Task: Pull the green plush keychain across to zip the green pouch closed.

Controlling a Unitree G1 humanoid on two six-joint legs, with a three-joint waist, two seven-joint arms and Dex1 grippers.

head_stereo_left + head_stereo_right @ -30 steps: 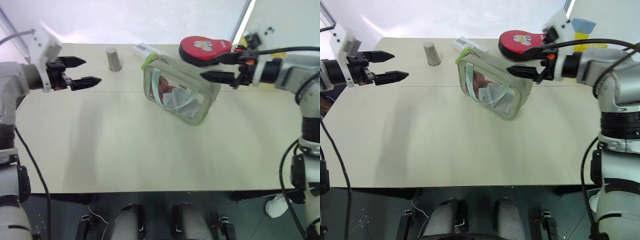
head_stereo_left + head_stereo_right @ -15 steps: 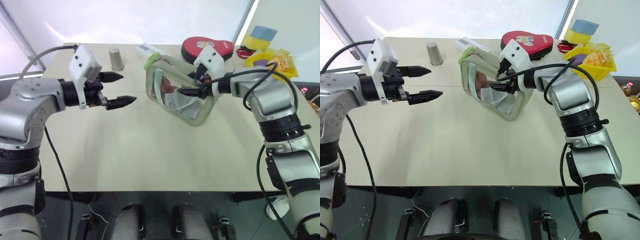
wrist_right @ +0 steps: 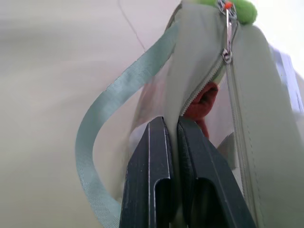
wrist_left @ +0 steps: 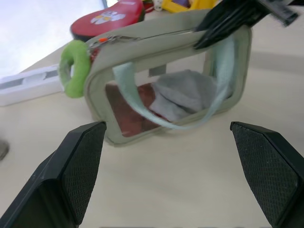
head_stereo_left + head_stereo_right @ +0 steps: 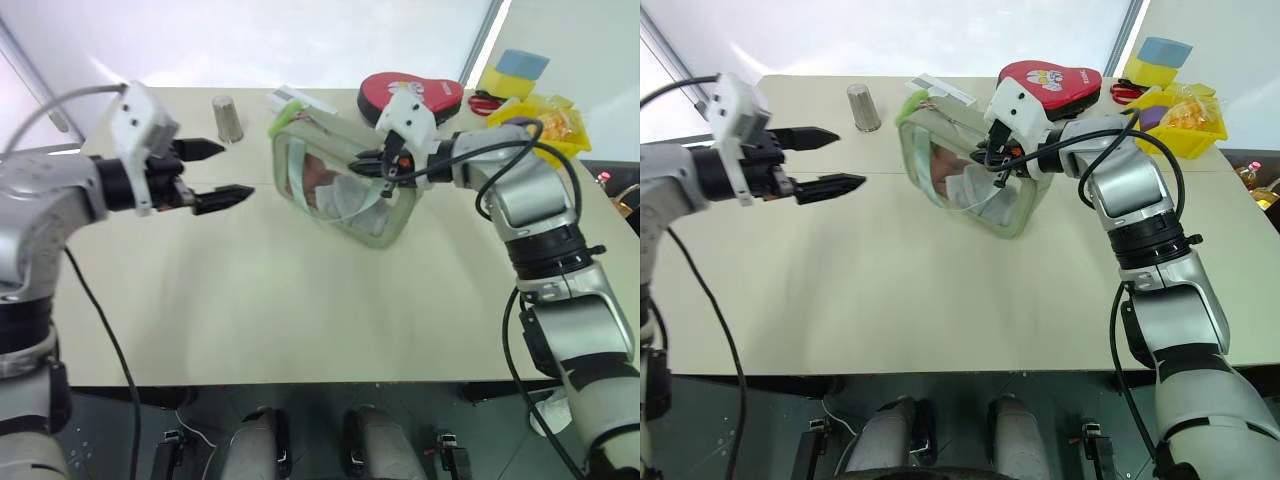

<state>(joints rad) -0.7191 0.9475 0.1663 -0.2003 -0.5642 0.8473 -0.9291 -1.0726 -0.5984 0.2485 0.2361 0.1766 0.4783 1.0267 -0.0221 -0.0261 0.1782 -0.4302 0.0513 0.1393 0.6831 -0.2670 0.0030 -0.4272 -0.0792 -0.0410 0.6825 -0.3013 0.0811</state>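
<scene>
Near the frame's upper middle, we see the right gripper (image 3: 172,142) pinching the green pouch (image 5: 345,180) along its top edge, apparently one zipper lip. The green plush keychain (image 4: 73,69) hangs at the pouch's far left end. The left gripper (image 5: 218,175) hovers wide apart, left of the pouch.
</scene>
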